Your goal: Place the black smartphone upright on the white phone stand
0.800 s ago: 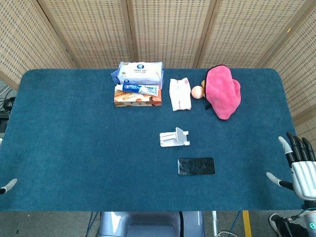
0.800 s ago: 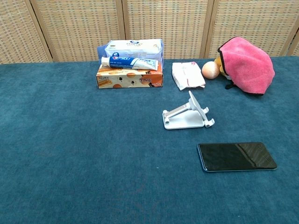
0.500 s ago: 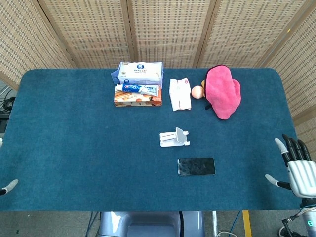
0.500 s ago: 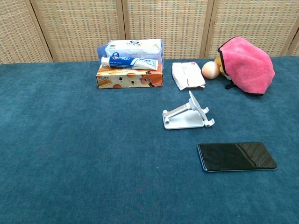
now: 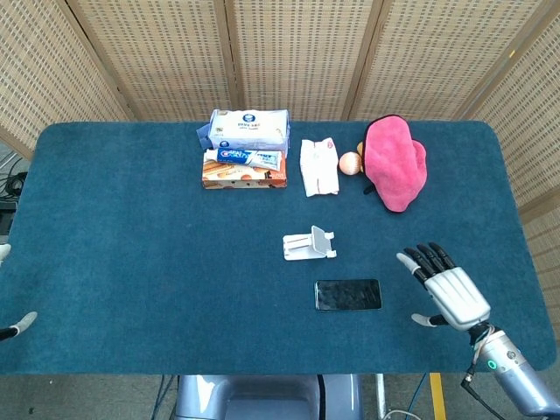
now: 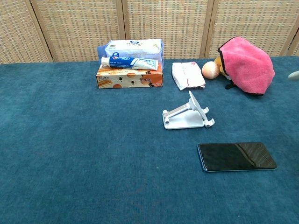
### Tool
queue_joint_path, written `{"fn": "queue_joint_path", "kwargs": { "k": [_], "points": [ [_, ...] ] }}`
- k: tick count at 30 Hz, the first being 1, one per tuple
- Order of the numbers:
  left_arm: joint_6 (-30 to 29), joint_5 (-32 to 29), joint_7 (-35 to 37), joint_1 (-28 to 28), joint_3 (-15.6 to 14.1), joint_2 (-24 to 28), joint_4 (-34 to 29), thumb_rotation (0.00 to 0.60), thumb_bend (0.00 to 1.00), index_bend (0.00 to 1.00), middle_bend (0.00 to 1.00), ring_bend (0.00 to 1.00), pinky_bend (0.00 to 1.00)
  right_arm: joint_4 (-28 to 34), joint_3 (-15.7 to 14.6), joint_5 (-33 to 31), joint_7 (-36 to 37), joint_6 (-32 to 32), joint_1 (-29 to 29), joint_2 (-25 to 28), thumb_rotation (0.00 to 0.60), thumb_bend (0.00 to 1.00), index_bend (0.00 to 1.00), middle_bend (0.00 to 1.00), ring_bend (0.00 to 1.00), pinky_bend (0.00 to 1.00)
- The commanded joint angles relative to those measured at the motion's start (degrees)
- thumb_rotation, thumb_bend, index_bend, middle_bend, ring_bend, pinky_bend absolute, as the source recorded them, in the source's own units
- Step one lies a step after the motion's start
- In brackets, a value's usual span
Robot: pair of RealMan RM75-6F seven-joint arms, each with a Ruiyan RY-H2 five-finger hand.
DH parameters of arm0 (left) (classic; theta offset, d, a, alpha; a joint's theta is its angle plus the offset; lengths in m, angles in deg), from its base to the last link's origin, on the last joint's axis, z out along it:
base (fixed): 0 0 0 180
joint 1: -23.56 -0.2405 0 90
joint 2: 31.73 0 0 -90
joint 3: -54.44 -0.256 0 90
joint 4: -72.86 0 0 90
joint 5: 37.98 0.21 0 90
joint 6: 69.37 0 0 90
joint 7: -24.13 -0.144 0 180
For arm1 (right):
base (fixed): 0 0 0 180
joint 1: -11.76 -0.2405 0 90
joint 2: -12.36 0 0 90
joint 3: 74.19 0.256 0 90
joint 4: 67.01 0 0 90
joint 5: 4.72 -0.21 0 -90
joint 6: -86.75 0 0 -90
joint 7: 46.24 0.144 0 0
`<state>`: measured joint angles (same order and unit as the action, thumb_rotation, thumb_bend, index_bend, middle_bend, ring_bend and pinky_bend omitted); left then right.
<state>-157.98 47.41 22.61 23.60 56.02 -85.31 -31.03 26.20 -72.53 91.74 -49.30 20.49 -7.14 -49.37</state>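
Observation:
The black smartphone (image 5: 348,295) (image 6: 237,156) lies flat, screen up, on the blue table, just in front and to the right of the white phone stand (image 5: 309,244) (image 6: 188,115). The stand holds nothing. My right hand (image 5: 446,289) hovers over the table a short way right of the phone, fingers spread, holding nothing; only a fingertip (image 6: 294,75) of it shows at the chest view's right edge. Of my left hand (image 5: 16,325) only two fingertips show at the head view's left edge.
At the back of the table (image 5: 131,262) stand a wipes pack (image 5: 250,129), a toothpaste tube (image 5: 245,157) on an orange box (image 5: 244,176), a white packet (image 5: 319,166), a small ball (image 5: 350,163) and a pink cloth (image 5: 395,162).
My right hand has moved left from the table's right edge, in over the table toward the phone. Phone and stand have not moved.

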Motion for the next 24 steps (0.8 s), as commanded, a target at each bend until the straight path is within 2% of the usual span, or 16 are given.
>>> {"fn": "queue_joint_path", "kwargs": {
  "k": [1, 9, 14, 18, 20, 24],
  "points": [
    [0.64, -0.88, -0.14, 0.34, 0.35, 0.13, -0.27, 0.6, 0.0, 0.0, 0.0, 0.0, 0.0, 2.7, 0.51, -2.93, -6.99, 6.62, -3.51, -3.13, 0.6, 0.0, 0.06, 0.12, 0.05, 0.0],
    [2.0, -2.14, 0.33, 0.92, 0.65, 0.51, -0.4, 0.6, 0.0, 0.0, 0.0, 0.0, 0.0, 6.92, 1.78, -11.85, -21.23, 13.19, -6.52, -8.38, 0.6, 0.0, 0.09, 0.15, 0.07, 0.02],
    [2.43, -2.3, 1.17, 1.09, 0.66, 0.77, -0.14, 0.6, 0.0, 0.0, 0.0, 0.0, 0.0, 8.01, 3.4, -22.02, -30.9, 15.41, -8.96, -12.96, 0.6, 0.0, 0.11, 0.17, 0.09, 0.05],
    [2.41, -2.36, 1.78, 1.05, 0.67, 0.94, 0.05, 0.6, 0.0, 0.0, 0.0, 0.0, 0.0, 6.55, 3.5, -26.43, -35.66, 14.63, -10.36, -16.58, 0.6, 0.0, 0.13, 0.18, 0.12, 0.15],
    [2.53, -2.34, 2.03, 1.09, 0.64, 1.01, 0.15, 0.6, 0.0, 0.0, 0.0, 0.0, 0.0, 5.53, 3.42, -28.0, -37.36, 14.0, -10.95, -18.4, 0.6, 0.0, 0.14, 0.19, 0.14, 0.24],
    [2.59, -2.24, 2.29, 1.13, 0.59, 1.08, 0.24, 0.6, 0.0, 0.0, 0.0, 0.0, 0.0, 3.98, 3.34, -30.52, -39.68, 13.2, -12.13, -20.89, 0.6, 0.0, 0.15, 0.21, 0.16, 0.28]
  ]
}}
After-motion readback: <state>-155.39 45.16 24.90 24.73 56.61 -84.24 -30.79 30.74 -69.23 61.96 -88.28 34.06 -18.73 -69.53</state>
